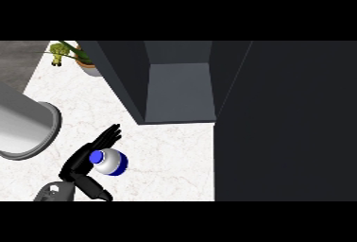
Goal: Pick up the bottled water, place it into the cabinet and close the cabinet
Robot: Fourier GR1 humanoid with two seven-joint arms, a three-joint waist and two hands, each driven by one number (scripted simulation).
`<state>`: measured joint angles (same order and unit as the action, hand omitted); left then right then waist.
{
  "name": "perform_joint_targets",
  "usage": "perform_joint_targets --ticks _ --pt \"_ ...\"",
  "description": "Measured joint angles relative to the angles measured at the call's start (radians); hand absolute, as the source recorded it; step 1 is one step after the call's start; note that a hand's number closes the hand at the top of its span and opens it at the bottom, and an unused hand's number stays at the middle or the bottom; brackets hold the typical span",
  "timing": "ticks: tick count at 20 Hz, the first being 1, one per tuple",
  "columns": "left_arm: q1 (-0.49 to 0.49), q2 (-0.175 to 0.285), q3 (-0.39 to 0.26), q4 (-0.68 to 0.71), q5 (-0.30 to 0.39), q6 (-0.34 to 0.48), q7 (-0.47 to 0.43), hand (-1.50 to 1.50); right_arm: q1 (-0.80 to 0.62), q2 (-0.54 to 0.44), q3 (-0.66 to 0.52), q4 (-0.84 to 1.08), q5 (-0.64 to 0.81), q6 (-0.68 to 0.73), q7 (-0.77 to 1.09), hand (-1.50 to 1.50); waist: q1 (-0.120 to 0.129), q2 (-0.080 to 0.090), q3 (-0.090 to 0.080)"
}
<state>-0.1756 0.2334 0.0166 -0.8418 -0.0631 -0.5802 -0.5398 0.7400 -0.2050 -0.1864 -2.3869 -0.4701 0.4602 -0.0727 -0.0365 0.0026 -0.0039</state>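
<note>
Bottled water [110, 162] stands on the white marbled worktop [167, 156] in the lower left of the head view, seen from almost straight above: a blue cap, a white body and a blue band round its right side. The left hand [78, 166] lies just beside it on the left. Its black fingers [108, 137] stretch straight up and away along the bottle's left side, reaching past the cap, and are not curled round it. The thumb [96, 190] points down and to the right, below the bottle and apart from it. So the hand is released, with the bottle next to its palm; whether the palm touches the bottle cannot be told. The grey forearm [53, 192] enters from the lower edge.

Beyond the bottle the dark cabinet [125, 80] stands open, its grey inside [178, 90] bare to view. A wide dark panel [286, 118] fills the right side and covers the worktop there. A large grey round vessel [24, 127] sits at the left edge, and a potted plant [70, 53] stands at the far left corner, by grey floor [20, 59]
</note>
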Motion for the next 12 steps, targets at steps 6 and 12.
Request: perform_joint_targets --ticks 6,12 --pt "-0.059 -0.012 -0.014 0.133 0.003 -0.024 -0.042 -1.5 0.04 0.0 0.004 0.006 -0.014 0.023 -0.041 -1.5 -0.005 0.0 0.0" --pt "-0.089 -0.032 -0.023 0.224 0.027 -0.044 -0.079 1.5 0.055 -0.006 0.006 0.01 -0.026 0.022 -0.064 -1.5 -0.003 0.001 -0.001"
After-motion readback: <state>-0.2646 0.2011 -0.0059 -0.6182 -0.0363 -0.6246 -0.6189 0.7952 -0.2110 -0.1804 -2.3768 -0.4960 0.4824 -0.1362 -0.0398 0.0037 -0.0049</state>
